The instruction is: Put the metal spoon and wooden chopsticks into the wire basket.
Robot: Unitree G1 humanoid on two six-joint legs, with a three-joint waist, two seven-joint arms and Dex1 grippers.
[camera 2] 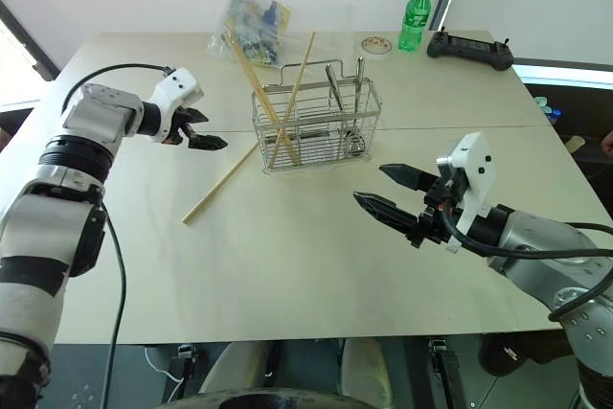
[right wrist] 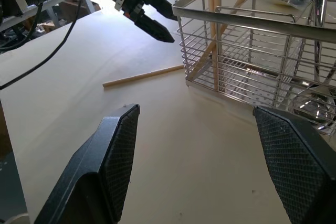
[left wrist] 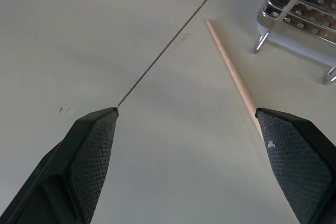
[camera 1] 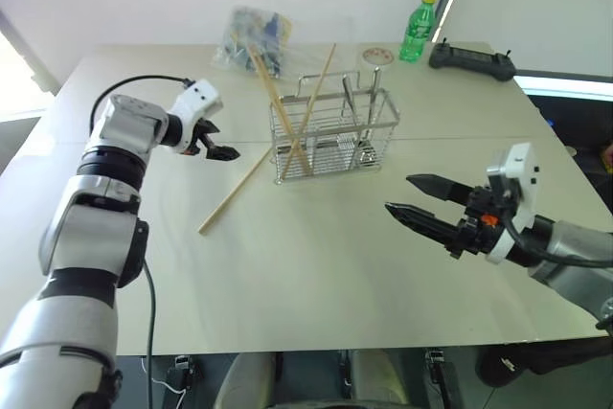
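The wire basket [camera 1: 330, 131] stands at mid-table. Three wooden chopsticks [camera 1: 287, 126] lean crossed inside its left part, and the metal spoon [camera 2: 358, 93] stands bowl-down in its right part. A fourth chopstick [camera 1: 235, 191] lies flat on the table, slanting away from the basket's left front corner. My left gripper [camera 1: 218, 141] hovers open and empty just left of that chopstick's far end; in the left wrist view the stick [left wrist: 231, 69] runs towards one finger [left wrist: 294, 161]. My right gripper [camera 1: 399, 193] is open and empty, right of and nearer than the basket.
A crinkled clear plastic bag [camera 1: 251, 37] lies behind the basket. A green bottle [camera 1: 418, 28], a small round dish [camera 1: 376, 54] and a black controller [camera 1: 471, 57] sit at the far right. The table's front edge [camera 1: 316, 347] is near me.
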